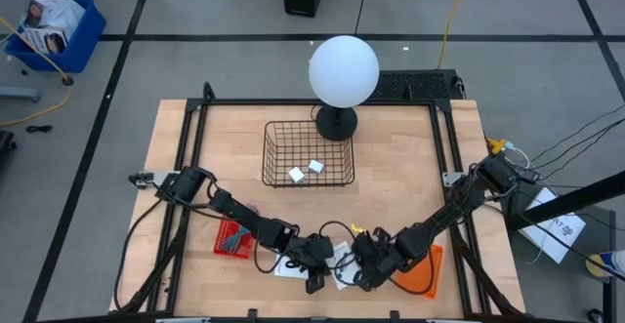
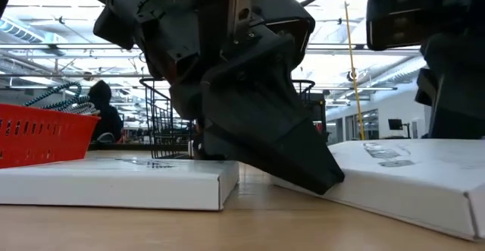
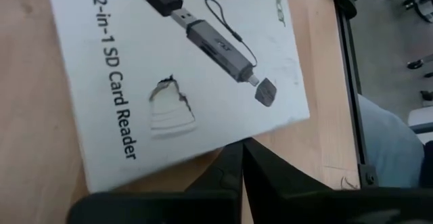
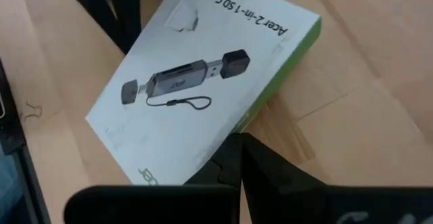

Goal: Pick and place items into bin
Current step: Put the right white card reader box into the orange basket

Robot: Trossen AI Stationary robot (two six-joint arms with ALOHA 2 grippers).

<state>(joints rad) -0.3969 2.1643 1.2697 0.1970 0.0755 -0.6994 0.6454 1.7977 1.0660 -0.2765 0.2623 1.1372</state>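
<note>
Bright, even light; close foreground blurred.

White box [image 3: 183,82] under the left wrist, black lettering down it, a grey-and-black card reader printed across the face. Second white box [image 4: 203,88], the first with a green edge. Black wire basket [image 1: 309,153] holding two white blocks [image 1: 306,171]. Red tray [image 1: 231,236] on pale wood table [image 1: 400,177], orange sheet [image 1: 422,269] at the other side. White globe [image 1: 343,70] on a black base. Both arms dark, fingers black
</note>
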